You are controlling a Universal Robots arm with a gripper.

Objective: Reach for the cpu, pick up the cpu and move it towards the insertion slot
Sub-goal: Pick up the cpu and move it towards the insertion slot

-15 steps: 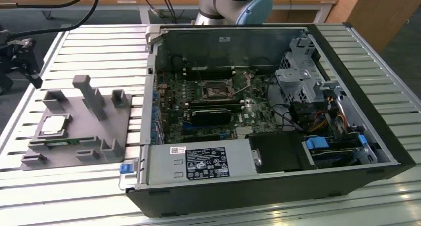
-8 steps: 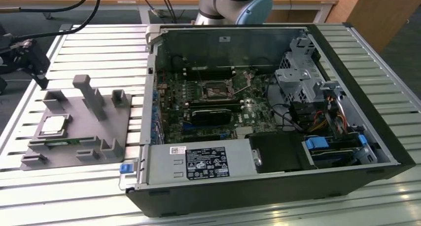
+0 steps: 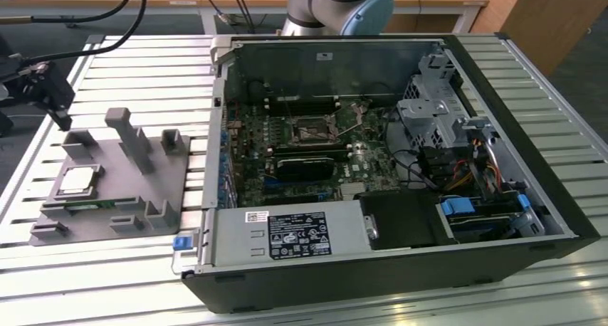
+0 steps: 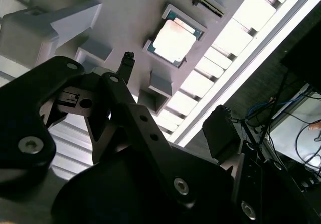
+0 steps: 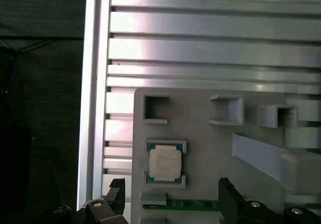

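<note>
Small flat square cpu (image 5: pixel 165 163), silvery top, green-teal rim, lies face-up in a lipped recess of the grey moulded fixture plate (image 5: pixel 210 148). It is likely seated so to stay square, edges free for grasping. Black two-finger gripper (image 5: pixel 170 191) is spread wide, empty, and hovers clear. The cpu is in line with the gap between fingers (image 5: pixel 225 191).

the cpu (image 4: pixel 176 39) sits in the grey fixture (image 4: pixel 125 13), apart from the tool (image 4: pixel 174 87).
</note>
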